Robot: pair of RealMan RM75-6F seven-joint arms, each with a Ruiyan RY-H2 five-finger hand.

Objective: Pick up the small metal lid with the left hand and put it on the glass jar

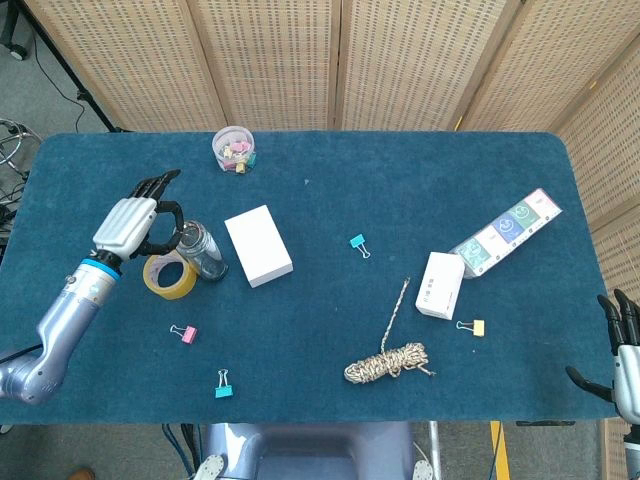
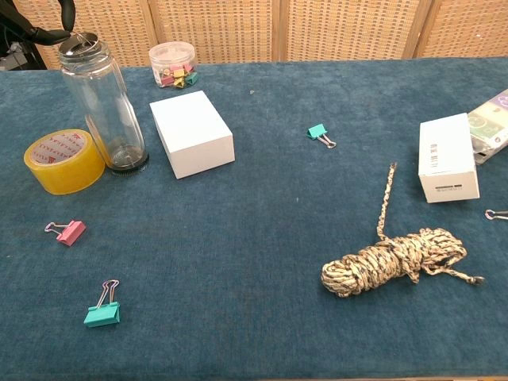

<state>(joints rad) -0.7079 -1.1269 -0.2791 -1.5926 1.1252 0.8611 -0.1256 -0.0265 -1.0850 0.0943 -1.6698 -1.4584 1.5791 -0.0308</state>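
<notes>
The lid sits on the mouth of the upright jar, which looks empty; the left hand pinches the lid's rim. A small clear tub holds colored clips — no writing is readable. The right hand hangs off the table's edge, fingers apart, holding nothing.

Left hand curls at the glass jar's mouth, beside the yellow tape roll; right hand sits at the table's edge.
</notes>
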